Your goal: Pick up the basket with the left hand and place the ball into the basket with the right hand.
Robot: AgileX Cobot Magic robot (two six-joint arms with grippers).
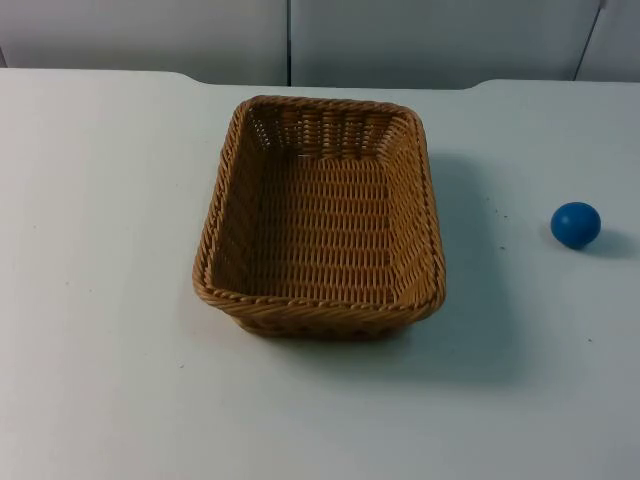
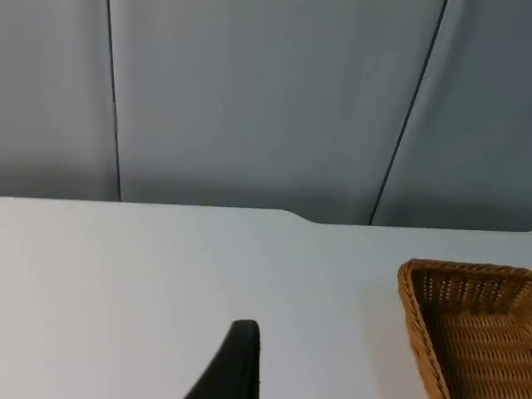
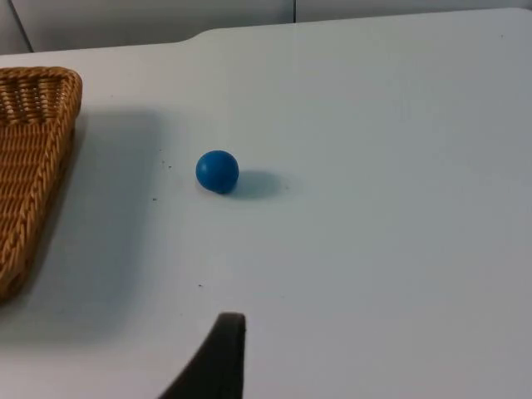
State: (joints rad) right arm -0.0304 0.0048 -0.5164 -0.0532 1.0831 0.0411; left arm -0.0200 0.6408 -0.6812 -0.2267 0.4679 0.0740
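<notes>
— While both arms wait, what's out there?
— A rectangular brown wicker basket (image 1: 318,218) mid-table; a small blue ball (image 1: 575,224) well apart on its right.
— Jaws?
— Can't tell for either gripper.
— Surroundings?
— White table (image 1: 100,300), grey partition wall (image 1: 150,35).

No writing, label, brand, number or sign can be read anywhere. The woven basket (image 1: 318,215) carries no tag or lettering on its rim or walls, the blue ball (image 1: 576,224) is a plain colour with no print, the white worktop (image 1: 100,300) bears only a few tiny dark specks that form no characters, and the grey wall (image 1: 400,40) behind it is plain panels with dark seams and no marking.
</notes>
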